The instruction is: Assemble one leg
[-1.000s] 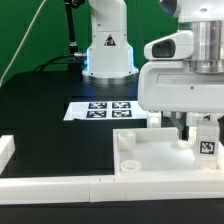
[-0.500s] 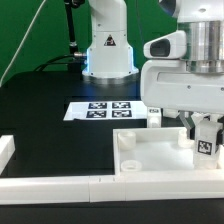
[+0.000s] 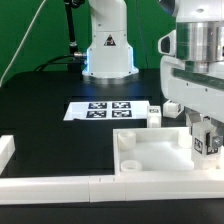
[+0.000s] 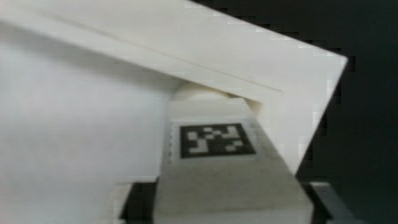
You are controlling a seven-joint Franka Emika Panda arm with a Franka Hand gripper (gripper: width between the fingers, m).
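Seating the leg [image 4: 217, 160] into the tabletop [image 3: 150, 160] corner socket; gripper [image 3: 205, 147] clamping it; already twisting it in, judging by alignment.

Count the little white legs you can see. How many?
3. One leg is held in the end effector over the tray's corner at the exterior view's right. Two more legs lie beside the marker board. Others may be hidden.
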